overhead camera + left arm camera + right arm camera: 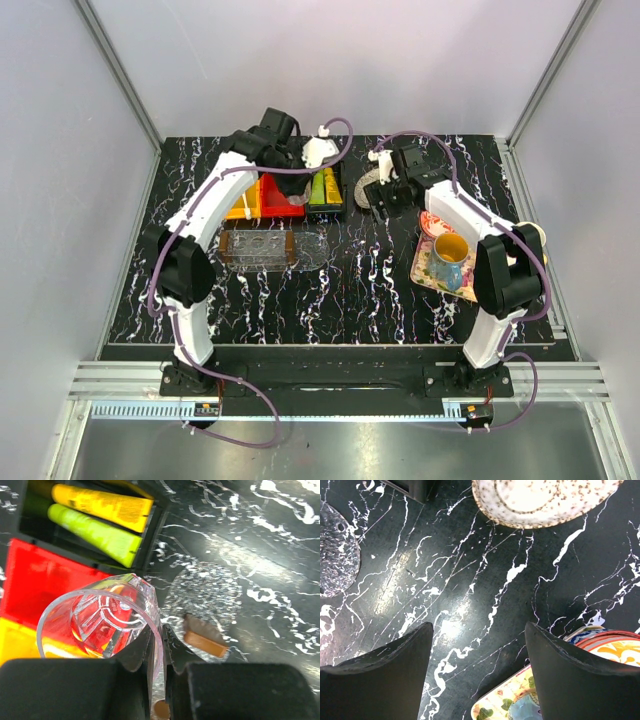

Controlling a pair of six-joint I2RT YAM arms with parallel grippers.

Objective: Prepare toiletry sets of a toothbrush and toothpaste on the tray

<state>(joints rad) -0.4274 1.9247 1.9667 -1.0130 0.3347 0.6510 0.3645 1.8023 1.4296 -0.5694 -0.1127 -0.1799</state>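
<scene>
Two toothpaste tubes [95, 532] are sitting in a black bin [151, 535] just past the left claw [159, 645], which is pinching a clear cup [100, 620] by its rim; the right claw [479, 627] is hanging wide open.

Bright, even light, with glare patches on the marbled table [447, 627].

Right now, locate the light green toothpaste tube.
The light green tube lies in the black bin beside the yellow tube, right of the red bin in the top view.
</scene>
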